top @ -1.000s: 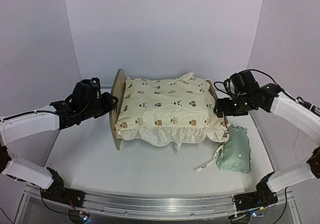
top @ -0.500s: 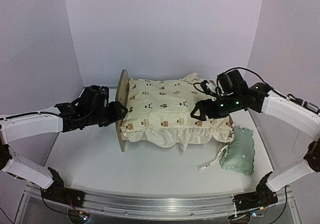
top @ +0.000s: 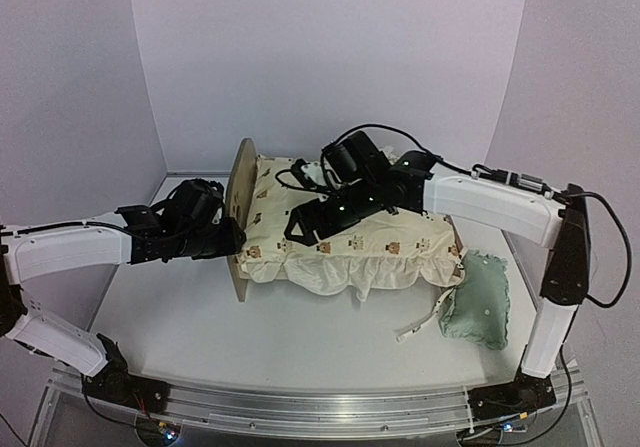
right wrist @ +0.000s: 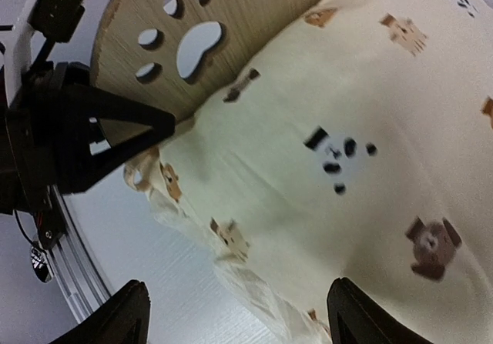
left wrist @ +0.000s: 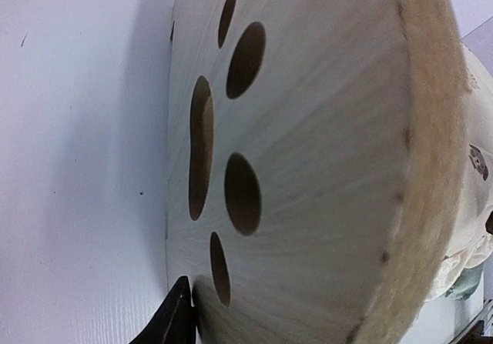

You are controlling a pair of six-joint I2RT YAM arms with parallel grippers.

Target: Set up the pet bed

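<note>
Light-wood, paw-print pet bed (top: 240, 207) is found on the bench (top: 300, 337) under a cream bear-print cushion (top: 400, 242). The right hand (right wrist: 244, 313) is spread wide above it. The left hand (top: 225, 237) is partly shut. The bed should be braced while the cushion is smoothed.

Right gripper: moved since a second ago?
Yes. The right gripper swung left, away from the green pillow, over the cushion toward the headboard.

fine-grained matt light wood of the pet bed (left wrist: 323, 167); soft cream cloth cushion (right wrist: 370, 105); smooth matt white table (top: 250, 337)
</note>
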